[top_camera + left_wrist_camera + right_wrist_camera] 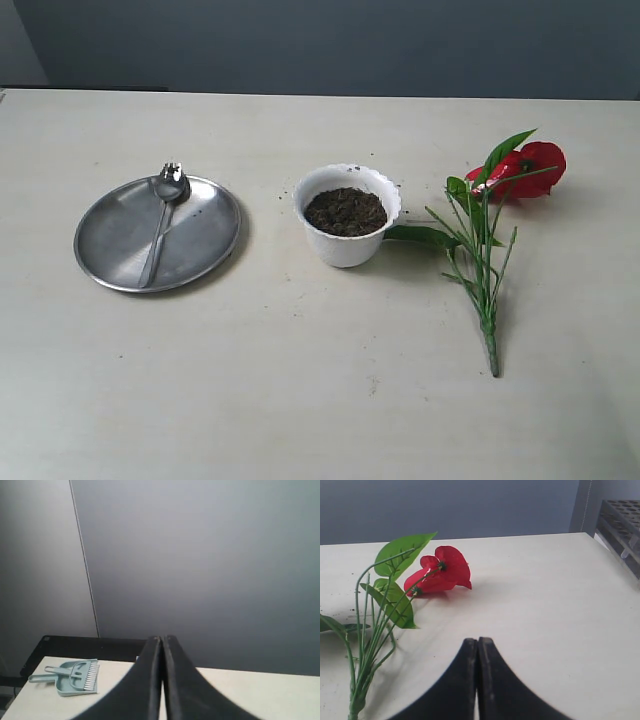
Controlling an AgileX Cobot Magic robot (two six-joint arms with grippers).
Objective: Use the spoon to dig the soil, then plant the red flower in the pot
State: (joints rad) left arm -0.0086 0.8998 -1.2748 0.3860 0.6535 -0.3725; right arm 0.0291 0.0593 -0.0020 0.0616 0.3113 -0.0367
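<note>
Right up against the lens, the left gripper [162,639] has its two black fingers pressed flat together with nothing between them, and all it faces is a grey wall and a far strip of table [300,400] with a pale blue dustpan and brush on it; the spoon is nowhere in that view. The right gripper [477,641] is clenched and empty too, hanging just above the tabletop with the red flower [440,572] lying ahead of it, bloom farthest off and green stalks trailing back toward the wrist. From the exterior view we get the layout: the spoon [160,235] rests in the steel plate [110,250] on the left side, its notched bowl at the far rim and its thin handle running toward the near rim, tilted a touch leftward. The pot [345,252] stands in the middle, upright, filled with the soil [345,211], well apart from the plate. Digging comes first, so we judge the left arm the nearer one. It has to open, drop toward the plate and close across that handle, not along it.
</note>
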